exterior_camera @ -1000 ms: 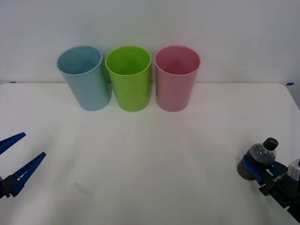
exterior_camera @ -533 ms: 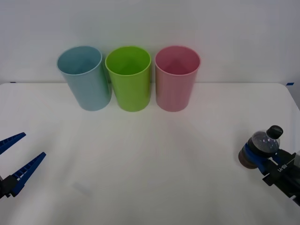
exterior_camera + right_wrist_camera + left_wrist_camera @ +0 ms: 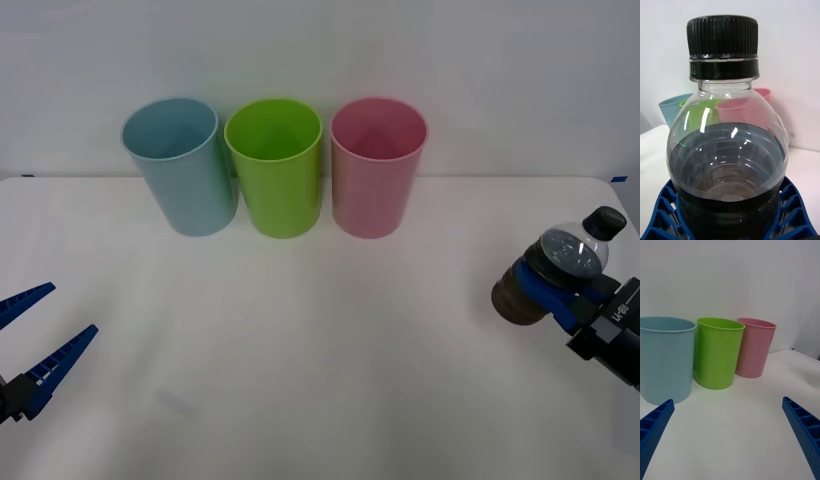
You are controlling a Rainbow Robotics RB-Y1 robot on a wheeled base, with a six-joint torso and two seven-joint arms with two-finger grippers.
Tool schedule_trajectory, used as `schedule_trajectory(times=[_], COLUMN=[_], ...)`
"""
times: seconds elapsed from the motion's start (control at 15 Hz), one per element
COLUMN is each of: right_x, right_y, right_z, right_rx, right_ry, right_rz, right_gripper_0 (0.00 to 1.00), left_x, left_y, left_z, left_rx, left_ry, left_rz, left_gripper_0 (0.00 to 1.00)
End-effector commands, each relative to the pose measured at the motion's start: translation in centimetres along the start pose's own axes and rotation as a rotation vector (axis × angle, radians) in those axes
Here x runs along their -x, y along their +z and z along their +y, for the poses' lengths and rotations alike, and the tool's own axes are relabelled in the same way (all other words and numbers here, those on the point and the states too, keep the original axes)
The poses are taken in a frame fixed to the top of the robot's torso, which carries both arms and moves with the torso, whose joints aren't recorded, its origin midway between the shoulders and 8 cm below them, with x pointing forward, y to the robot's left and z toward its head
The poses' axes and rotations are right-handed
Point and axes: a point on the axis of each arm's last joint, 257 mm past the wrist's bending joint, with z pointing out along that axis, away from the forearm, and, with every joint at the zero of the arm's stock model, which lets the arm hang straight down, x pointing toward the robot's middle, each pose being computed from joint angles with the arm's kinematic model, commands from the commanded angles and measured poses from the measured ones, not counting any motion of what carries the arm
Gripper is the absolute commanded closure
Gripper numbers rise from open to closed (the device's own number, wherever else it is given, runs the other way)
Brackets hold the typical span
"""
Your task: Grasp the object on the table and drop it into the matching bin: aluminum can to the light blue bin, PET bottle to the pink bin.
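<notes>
Black-capped PET bottle [image 3: 556, 275], dark brown below, is clenched tilted in the right end effector [image 3: 570, 300]; left end effector [image 3: 28, 335] gapes. Pink bin [image 3: 377, 165] stands beside the lime green cup.

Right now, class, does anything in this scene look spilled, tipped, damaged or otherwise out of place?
Nothing stands out. The light blue bin, lime green cup and pink bin stand upright in a row. The right gripper holds the capped PET bottle tilted above the table; the left gripper waits open.
</notes>
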Motion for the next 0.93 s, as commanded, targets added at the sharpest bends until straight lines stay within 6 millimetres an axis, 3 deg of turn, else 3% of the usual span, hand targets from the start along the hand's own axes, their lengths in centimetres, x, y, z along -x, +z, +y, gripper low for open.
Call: schedule_trajectory(times=[0.07,0.33,0.6,0.93], right_x=[3.4,7.1,10.4,11.6], right_y=[1.4,4.3,8.9,14.9], right_z=[1.6,1.9,1.4,0.4], right_rx=[0.050,0.068,0.058,0.018], right_ry=[0.044,0.034,0.036,0.041], right_rz=[-0.028,-0.059,-0.093,-0.124], right_gripper_0=[1.00,1.00,1.00,1.00], left_x=[0.0,0.0,0.0,0.0], left_y=[0.0,0.0,0.0,0.0], left_z=[0.0,0.0,0.0,0.0], left_rx=[0.000,0.000,0.000,0.000], left_ry=[0.000,0.000,0.000,0.000], left_rz=[0.000,0.000,0.000,0.000], left_gripper_0=[0.00,0.00,0.00,0.00])
